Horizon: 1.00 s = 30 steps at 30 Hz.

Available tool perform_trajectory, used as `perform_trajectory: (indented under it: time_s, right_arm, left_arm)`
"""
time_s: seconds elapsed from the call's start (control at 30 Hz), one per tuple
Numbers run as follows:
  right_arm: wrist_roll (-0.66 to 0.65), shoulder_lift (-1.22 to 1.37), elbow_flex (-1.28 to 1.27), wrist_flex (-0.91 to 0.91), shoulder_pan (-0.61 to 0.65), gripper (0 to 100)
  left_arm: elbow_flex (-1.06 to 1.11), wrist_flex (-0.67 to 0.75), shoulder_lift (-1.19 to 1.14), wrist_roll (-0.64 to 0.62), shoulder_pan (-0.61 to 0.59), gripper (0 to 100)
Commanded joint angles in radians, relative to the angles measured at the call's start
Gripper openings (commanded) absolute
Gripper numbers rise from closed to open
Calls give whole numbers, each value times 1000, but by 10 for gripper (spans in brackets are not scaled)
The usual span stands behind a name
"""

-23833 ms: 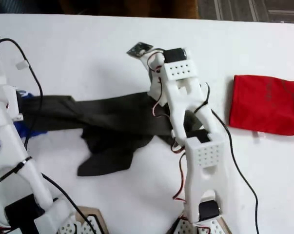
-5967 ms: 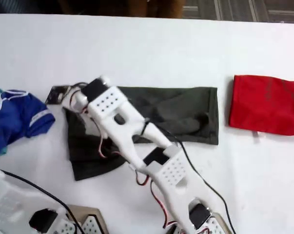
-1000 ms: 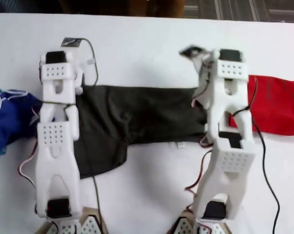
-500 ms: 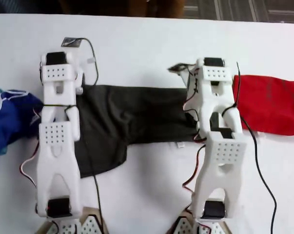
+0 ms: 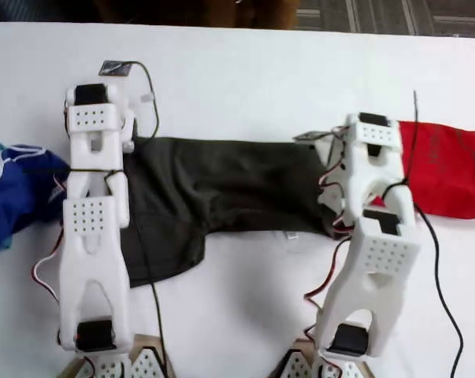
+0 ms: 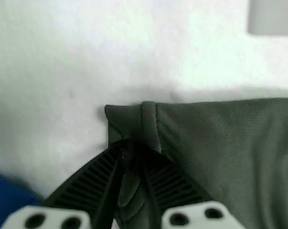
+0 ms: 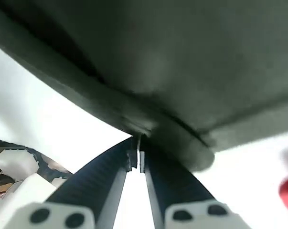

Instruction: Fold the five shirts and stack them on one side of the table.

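A dark olive shirt (image 5: pixel 221 185) lies stretched flat across the middle of the white table (image 5: pixel 245 71), with one flap hanging toward the front left. My left gripper (image 6: pixel 129 155) is shut on the shirt's folded corner (image 6: pixel 134 117); in the high view this gripper (image 5: pixel 117 146) sits at the shirt's left end. At the shirt's right end, my right gripper (image 5: pixel 332 161) pinches the edge. The right wrist view shows this gripper (image 7: pixel 137 150) shut on a hem of the cloth (image 7: pixel 182 57), which hangs lifted above it.
A folded red shirt (image 5: pixel 450 169) lies at the table's right edge, just beside the right arm. A crumpled blue shirt (image 5: pixel 16 197) sits at the left edge next to the left arm. Both arm bases stand at the front edge.
The right arm swung left, then back to the right and nearer the front, keeping hold of the shirt's right end. The left arm has stayed still.
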<state>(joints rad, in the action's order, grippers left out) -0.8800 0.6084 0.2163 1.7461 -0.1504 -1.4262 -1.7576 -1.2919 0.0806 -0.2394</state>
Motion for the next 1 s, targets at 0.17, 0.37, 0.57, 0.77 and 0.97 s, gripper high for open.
perform_trajectory:
  time_s: [0.17, 0.37, 0.57, 0.77, 0.97]
  right_arm:
    - [-12, -85, -2, 22, -101, 18]
    - [-11, -194, 8, 22, -41, 18]
    - [37, -243, 184, -1, 88, 18]
    - [118, -107, 361, -56, 148, 18]
    - [110, 108, 416, 15, 165, 18]
  left_arm:
    - [-19, -2, -2, 5, 12, 33]
    - [-18, -2, -2, 5, 12, 33]
    - [-18, -2, -2, 5, 12, 33]
    - [-18, -2, -2, 5, 12, 33]
    - [-18, -2, -2, 5, 12, 33]
